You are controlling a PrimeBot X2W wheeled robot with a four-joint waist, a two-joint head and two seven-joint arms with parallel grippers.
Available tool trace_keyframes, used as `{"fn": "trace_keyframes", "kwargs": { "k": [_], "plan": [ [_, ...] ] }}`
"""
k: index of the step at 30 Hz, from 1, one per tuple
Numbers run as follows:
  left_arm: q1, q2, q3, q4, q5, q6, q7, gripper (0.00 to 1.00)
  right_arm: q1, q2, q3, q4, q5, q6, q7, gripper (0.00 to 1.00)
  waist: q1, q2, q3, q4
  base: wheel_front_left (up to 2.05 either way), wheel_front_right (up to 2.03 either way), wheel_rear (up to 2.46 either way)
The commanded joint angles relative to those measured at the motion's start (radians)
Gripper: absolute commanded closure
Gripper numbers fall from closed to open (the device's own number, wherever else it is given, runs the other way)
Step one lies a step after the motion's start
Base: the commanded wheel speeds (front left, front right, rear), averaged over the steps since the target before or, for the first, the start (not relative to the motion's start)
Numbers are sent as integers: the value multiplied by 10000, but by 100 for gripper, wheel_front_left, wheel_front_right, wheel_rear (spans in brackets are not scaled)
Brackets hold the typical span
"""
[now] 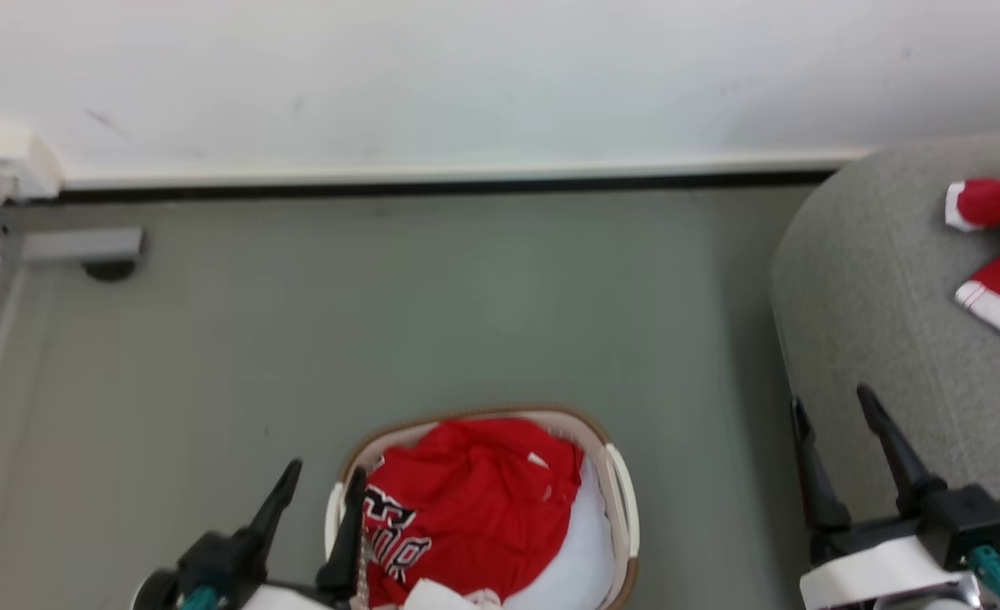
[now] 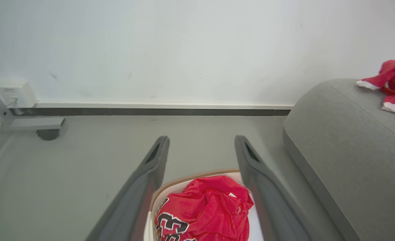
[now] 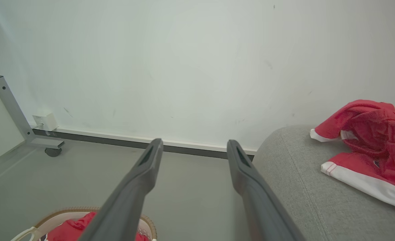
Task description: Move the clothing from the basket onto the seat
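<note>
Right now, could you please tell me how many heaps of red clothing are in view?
2: one heap in the basket, another heap on the seat. Further garments may be hidden underneath each.

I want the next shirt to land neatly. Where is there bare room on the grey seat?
The seat is bare from its rounded corner up to the red clothes, which crowd its right side. The floor between wall, basket and seat is bare too. The basket holds a red jersey.

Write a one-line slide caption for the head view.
Open left gripper at the basket of red clothing; open right gripper beside the grey seat, where red-and-white garments lie.
</note>
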Motion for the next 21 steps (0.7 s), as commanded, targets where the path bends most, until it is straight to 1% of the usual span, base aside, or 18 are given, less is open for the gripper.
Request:
{"fn": "trace_keyframes", "kwargs": {
  "k": [1,4,8,11,12,17,20,21],
  "plan": [
    [-685,156,-214,438,307,-158,22,0,-393,-19,12,-139,83,-25,-14,0,1,0,1142,-152,0,0,0],
    [-1790,365,-700,1084,724,-419,208,0,-869,-17,18,-291,173,-25,-14,0,1,0,2179,-251,0,0,0],
    [-3122,591,-1350,2000,1144,-631,596,0,-1534,-15,143,-532,260,-25,-15,0,1,0,3414,-458,0,0,0],
    [-4032,635,-1735,2765,1336,-721,1177,0,-1970,-20,268,-731,366,-25,-15,0,1,0,4247,-672,0,0,0],
    [-4032,635,-1735,2765,1336,-721,1177,0,-1970,-20,268,-731,366,-25,-15,0,1,0,4247,-672,0,0,0],
    [-5377,736,-2298,4065,1618,-781,2069,0,-2593,-16,445,-1095,609,-25,-16,0,1,0,5373,-1027,0,0,0],
    [-6026,752,-2383,4828,1566,-805,2374,0,-2924,-12,594,-1340,758,-25,-15,0,1,0,5960,-1284,0,0,0],
    [-6237,847,-2438,5014,1674,-807,2420,0,-2998,-12,666,-1439,908,-25,-16,0,1,0,6141,-1391,0,0,0]
  ]
}}
